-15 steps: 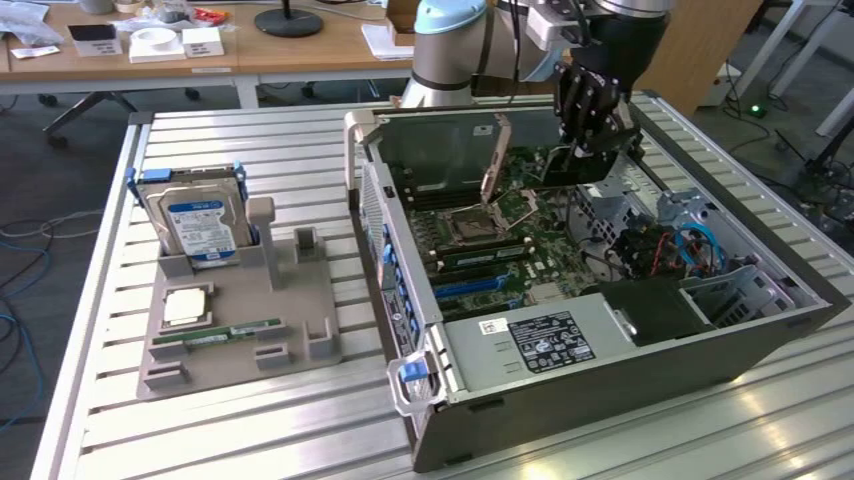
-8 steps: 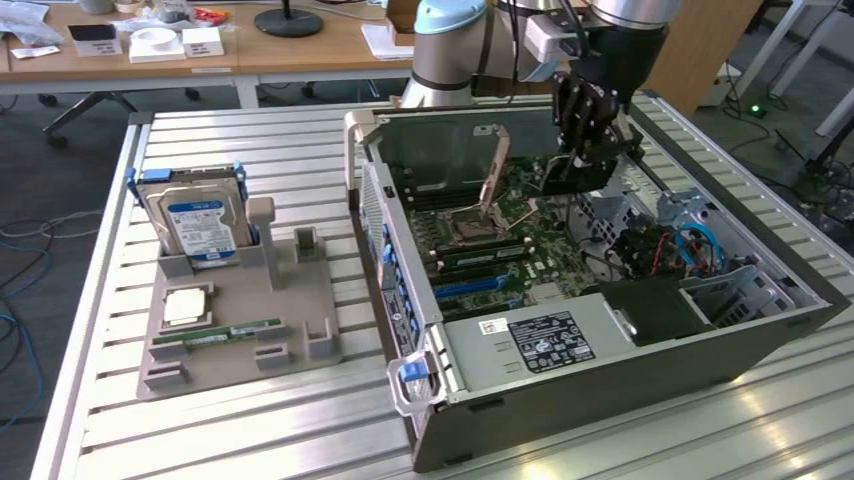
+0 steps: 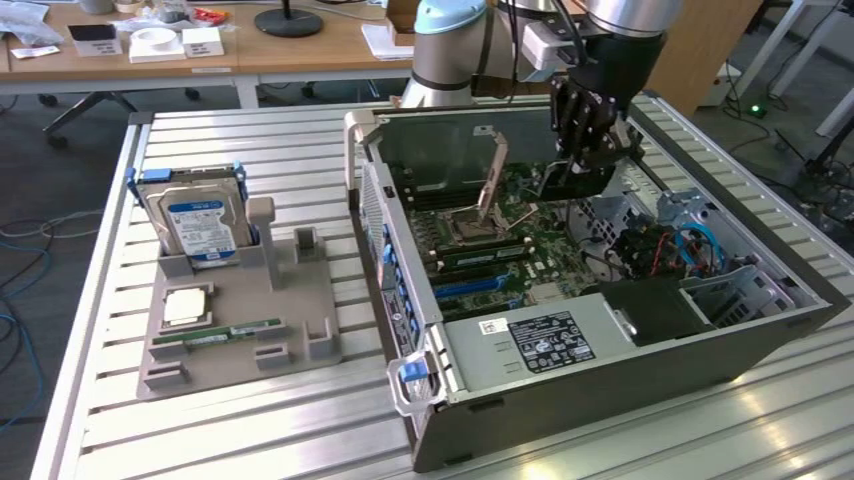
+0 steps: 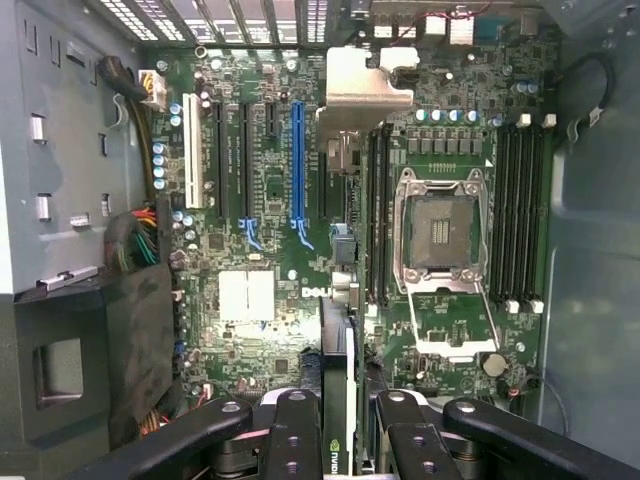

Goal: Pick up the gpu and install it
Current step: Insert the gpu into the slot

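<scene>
My gripper (image 3: 583,150) reaches down into the open computer case (image 3: 694,345) and is shut on the gpu (image 3: 577,182), a dark flat card that hangs above the motherboard (image 3: 501,250). In the wrist view the gpu (image 4: 340,370) shows edge-on between the two black fingers (image 4: 291,440), with a green logo near its held end. It hovers over the board between the memory slots (image 4: 378,215) and the long blue slot (image 4: 296,165), apart from both. The card's lower edge is hidden from me.
The processor socket (image 4: 440,225) stands with its lid frame raised. Beside the case, at the exterior view's left, a grey fixture tray (image 3: 300,300) holds a hard drive (image 3: 200,215), a processor chip (image 3: 184,305) and a green memory stick (image 3: 218,333). Cables (image 3: 661,250) lie inside the case.
</scene>
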`<action>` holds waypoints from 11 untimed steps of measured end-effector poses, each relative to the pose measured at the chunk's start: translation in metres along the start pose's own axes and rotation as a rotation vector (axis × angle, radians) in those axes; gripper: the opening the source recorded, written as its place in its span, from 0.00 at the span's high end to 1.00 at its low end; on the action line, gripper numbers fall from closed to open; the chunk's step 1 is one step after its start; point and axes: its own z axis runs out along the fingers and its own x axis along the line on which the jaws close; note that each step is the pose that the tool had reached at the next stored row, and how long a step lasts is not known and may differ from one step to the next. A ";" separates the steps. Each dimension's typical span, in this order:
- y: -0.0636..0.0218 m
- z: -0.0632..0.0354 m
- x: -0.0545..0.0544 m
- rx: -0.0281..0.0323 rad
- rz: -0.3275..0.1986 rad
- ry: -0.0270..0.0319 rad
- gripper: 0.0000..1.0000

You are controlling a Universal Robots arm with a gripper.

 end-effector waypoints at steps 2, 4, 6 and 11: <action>0.0000 0.0000 0.000 0.0000 0.000 0.0001 0.74; 0.0001 0.0001 0.000 0.0000 0.000 -0.0001 0.74; 0.0004 0.0011 0.000 0.0001 0.000 -0.0004 0.74; 0.0008 0.0042 0.000 0.0001 0.000 -0.0001 0.74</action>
